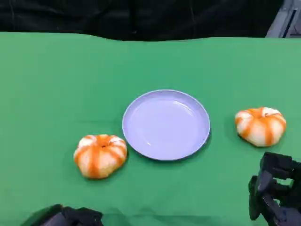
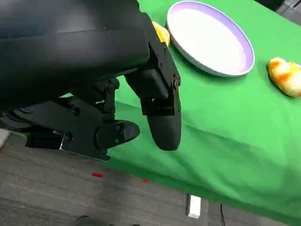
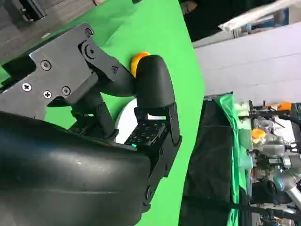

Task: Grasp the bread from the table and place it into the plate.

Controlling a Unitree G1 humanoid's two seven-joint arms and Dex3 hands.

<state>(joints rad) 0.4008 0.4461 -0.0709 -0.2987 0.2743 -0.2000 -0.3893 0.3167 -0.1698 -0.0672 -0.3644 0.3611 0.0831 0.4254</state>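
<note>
Two breads (image 1: 100, 156) (image 1: 260, 125), right robot hand (image 1: 275, 195) near

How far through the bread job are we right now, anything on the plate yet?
Nothing is done yet: the plate holds nothing. Both bread pieces lie on the green table, the left bread close beside the plate, the right bread further off. The left hand and right hand hold nothing. Grasping and placing remain.

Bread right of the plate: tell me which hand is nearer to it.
Right. The right hand sits just below the bread right of the plate, near the table's front edge. The left hand is far across, beyond the plate and the other bread.
</note>
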